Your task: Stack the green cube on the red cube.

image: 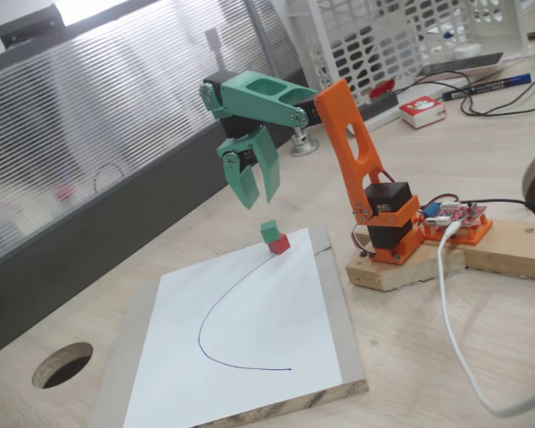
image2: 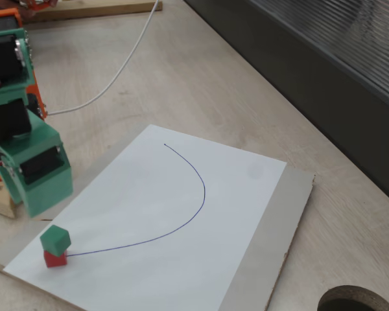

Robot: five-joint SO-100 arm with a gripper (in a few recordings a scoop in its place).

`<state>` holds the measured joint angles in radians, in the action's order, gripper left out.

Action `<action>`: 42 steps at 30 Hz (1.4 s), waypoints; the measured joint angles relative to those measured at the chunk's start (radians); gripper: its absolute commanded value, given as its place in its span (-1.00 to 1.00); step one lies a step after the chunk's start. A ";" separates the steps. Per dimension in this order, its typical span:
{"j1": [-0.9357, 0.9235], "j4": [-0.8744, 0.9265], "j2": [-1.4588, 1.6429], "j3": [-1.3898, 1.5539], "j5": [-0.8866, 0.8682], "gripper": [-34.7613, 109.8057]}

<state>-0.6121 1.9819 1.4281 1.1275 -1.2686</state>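
On my feed, the green cube [image: 268, 231] sits askew atop the red cube [image: 280, 244] at the end of a pen curve [image: 223, 308] on white paper [image: 250, 348] — a board [image: 357, 374] on a pale wood desk [image: 428, 357]. My gripper [image: 260, 198] hangs above, fingers spread, holding nothing.

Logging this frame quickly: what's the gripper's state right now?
Gripper: open, holding nothing, raised above the green cube, which sits on the red cube.

matt green cube [image: 268, 231], smooth paper sheet [image: 250, 339], wooden board [image2: 272, 246]
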 measured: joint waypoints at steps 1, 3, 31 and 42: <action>0.000 0.000 0.005 0.000 0.000 -0.15; -0.005 0.000 0.012 0.000 0.000 -0.15; -0.006 0.000 0.014 0.000 0.000 -0.48; -0.011 0.000 0.023 0.000 0.000 -0.48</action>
<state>-0.6228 1.9819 1.4511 1.1275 -1.2686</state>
